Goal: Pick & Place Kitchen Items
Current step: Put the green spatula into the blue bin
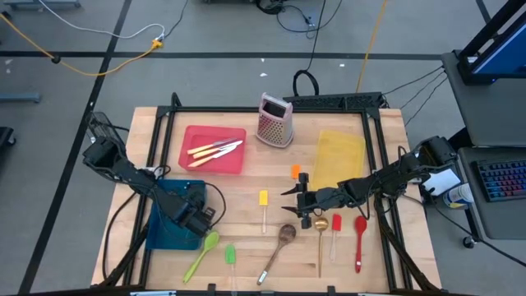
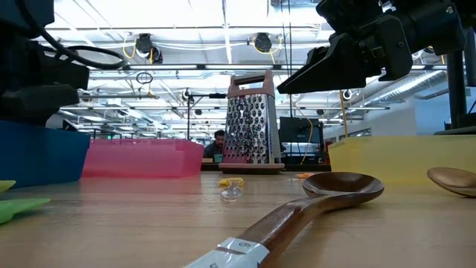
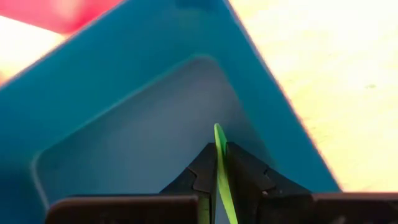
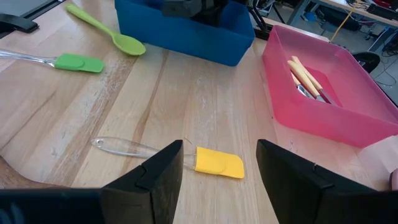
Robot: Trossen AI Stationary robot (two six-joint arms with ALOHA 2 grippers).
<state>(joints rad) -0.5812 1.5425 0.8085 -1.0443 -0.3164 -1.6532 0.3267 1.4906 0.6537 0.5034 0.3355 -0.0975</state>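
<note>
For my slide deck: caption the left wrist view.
Left gripper shut on a thin green utensil, poised above the blue bin.

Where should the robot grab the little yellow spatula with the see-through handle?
Probably on the clear handle of the small yellow spatula, coming straight down from above. It lies flat on the wooden table with bare wood all round, and the handle is thin enough for the open right gripper hovering over it.

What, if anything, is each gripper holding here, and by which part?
The left gripper, over the blue bin, is shut on a thin green utensil; the gripped part cannot be told. The right gripper is open and empty above the yellow spatula.
</note>
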